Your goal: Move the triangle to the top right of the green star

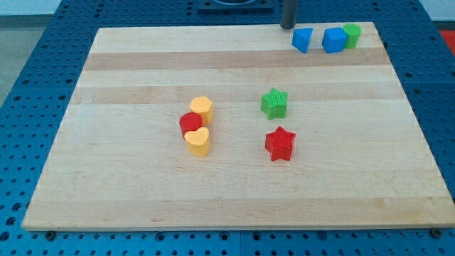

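The rod's tip (287, 27) rested just left of the blue triangle (302, 40), well above the green star (274, 103); no end effector jaws existed to judge.

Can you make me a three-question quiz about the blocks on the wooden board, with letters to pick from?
1. Where is the blue triangle?
A. near the view's top right, just left of the blue cube
B. in the view's bottom left corner
C. on top of the red star

2. How many star blocks are on the board?
A. none
B. two
C. five

3. Is my tip touching the green star?
A. yes, pressed against it
B. yes, resting on top of it
C. no, it is far from it, at the view's top edge beside the blue triangle

Answers:
1 A: the triangle sits in the top-right group, left of the cube.
2 B: one green star, and one red star below it.
3 C: the tip is at the board's top edge, just up and left of the triangle, well apart from the star.
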